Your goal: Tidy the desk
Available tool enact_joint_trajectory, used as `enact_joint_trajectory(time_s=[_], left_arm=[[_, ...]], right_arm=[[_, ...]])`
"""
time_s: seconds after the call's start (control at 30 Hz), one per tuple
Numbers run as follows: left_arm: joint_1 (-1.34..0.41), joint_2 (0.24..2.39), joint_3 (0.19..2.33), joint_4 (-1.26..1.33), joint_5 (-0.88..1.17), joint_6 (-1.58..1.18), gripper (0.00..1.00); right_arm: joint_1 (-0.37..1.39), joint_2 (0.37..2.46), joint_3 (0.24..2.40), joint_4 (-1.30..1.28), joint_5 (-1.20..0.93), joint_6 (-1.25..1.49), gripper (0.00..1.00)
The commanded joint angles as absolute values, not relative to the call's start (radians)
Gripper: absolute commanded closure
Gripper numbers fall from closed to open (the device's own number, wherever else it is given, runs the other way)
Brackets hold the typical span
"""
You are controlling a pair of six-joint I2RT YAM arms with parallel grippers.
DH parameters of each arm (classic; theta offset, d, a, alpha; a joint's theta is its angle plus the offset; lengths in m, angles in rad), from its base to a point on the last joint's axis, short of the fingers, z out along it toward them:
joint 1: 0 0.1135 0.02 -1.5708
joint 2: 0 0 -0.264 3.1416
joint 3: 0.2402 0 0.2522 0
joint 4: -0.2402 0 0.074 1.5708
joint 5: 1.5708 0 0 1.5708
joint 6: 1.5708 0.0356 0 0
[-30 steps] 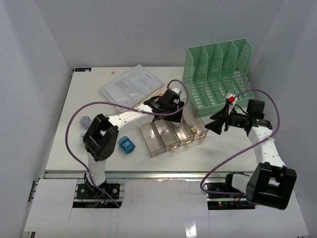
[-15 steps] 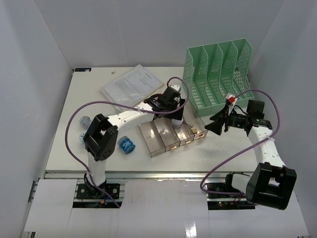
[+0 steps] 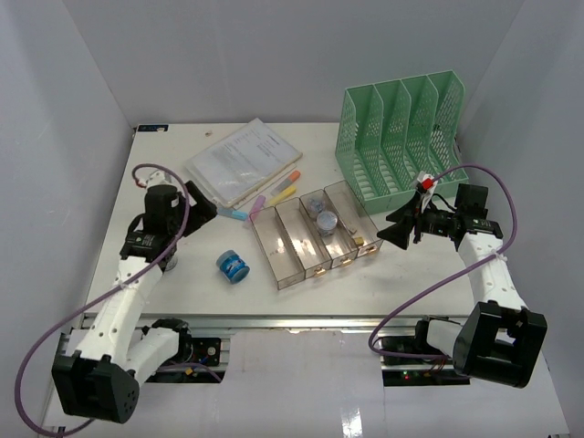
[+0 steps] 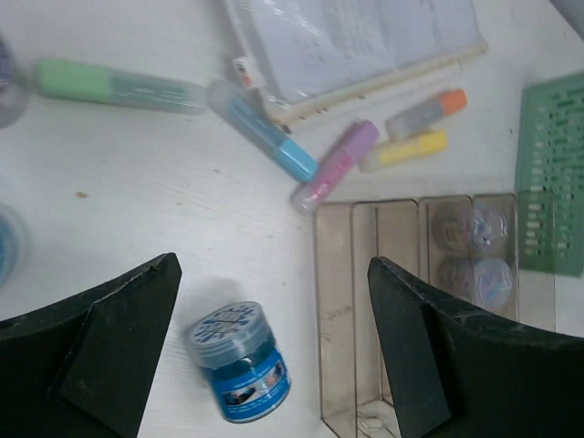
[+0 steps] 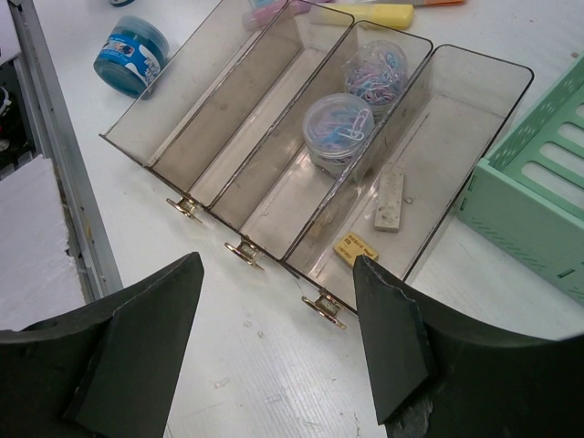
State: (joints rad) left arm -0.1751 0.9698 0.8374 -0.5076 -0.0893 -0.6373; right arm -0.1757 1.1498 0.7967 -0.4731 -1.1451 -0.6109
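Observation:
The white desk holds a clear four-compartment tray at its middle. My left gripper is open and empty above the desk's left side. In the left wrist view the left gripper hangs over a blue jar lying beside the tray. My right gripper is open and empty just right of the tray. In the right wrist view the right gripper hovers over bare desk in front of the tray. Two jars of paper clips sit in the tray's third compartment.
A mint-green mesh rack stands at the back right. A plastic-sleeved booklet lies at the back. Several highlighters lie loose between the booklet and the tray. An eraser lies in the fourth compartment. Another round container shows at the left edge.
My left arm has pulled back from over the tray to the desk's left side. The clip jars and highlighters now show. The right arm has not moved.

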Motion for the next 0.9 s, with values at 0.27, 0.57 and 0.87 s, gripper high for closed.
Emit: enact_joint_trajectory(time_s=[0.27,0.57,0.87], left_arm=[[0.128,1.050,0.880,-0.634,-0.350,-0.579,0.02],[0.205,1.289,1.024,-0.512,-0.191,-0.434,0.02],[0.258,1.526,1.116,-0.546,-0.134,-0.400,0.02]], right_arm=[[-0.176,1.117,0.835,-0.489,-1.187,-0.628,0.27],[-0.178,1.117,0.837,-0.492,-1.186,-0.634,0.27],[-0.176,1.121,0.839,-0.495,-1.182,-0.638,0.26]])
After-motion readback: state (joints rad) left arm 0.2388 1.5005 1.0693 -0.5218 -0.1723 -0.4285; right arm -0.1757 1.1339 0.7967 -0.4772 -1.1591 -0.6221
